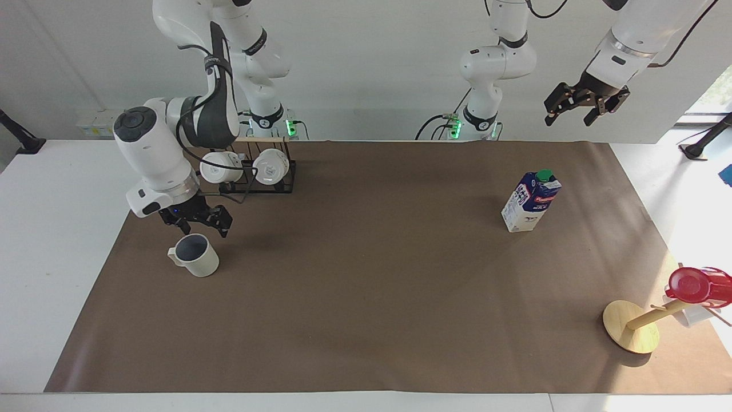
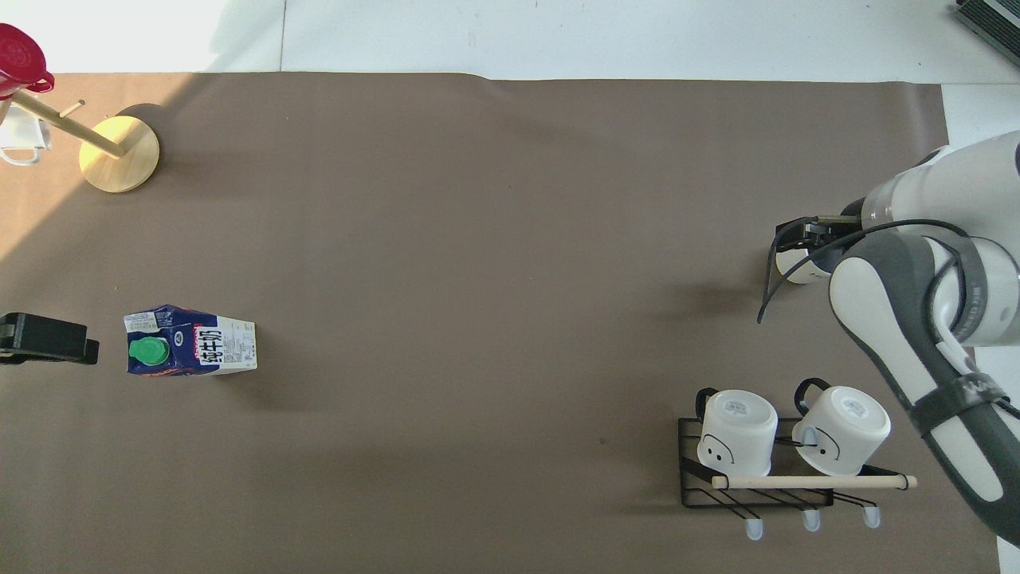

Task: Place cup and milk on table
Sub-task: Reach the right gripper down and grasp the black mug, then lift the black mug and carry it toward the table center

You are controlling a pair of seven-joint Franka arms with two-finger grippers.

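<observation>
White wall backs the two arms, and below them lies the surface [image 1: 34, 240], a white top with a wide matte brown sheet [image 1: 366, 297] over its middle. On the sheet toward the right arm's end stands the cup [image 1: 195, 256], upright, off-white with a dark grey-blue inside and its small handle turned toward the sheet's edge. Directly above its rim, on the side nearer the robots, hangs the right claw [image 1: 196, 222], pointing down with its fingers apart and holding nothing; whether a fingertip touches the rim cannot be told, and from overhead the claw covers most of the cup. Just past that claw, nearer the robots, a black wire rack [image 1: 257, 177] with a wooden rail carries two white mugs [image 1: 270, 166] lying on their sides. Well away from the right claw, toward the left arm's end, the milk carton [image 1: 530, 201] stands upright on the sheet, blue and white with a green screw cap and a red band. High over that end of the sheet the left claw [image 1: 577, 107] waits in the air, fingers apart and empty. Farther from the robots than the carton, a round-based wooden mug stand [image 1: 632, 326] stands upright at the sheet's corner with a shiny red cup [image 1: 695, 285] on it.
</observation>
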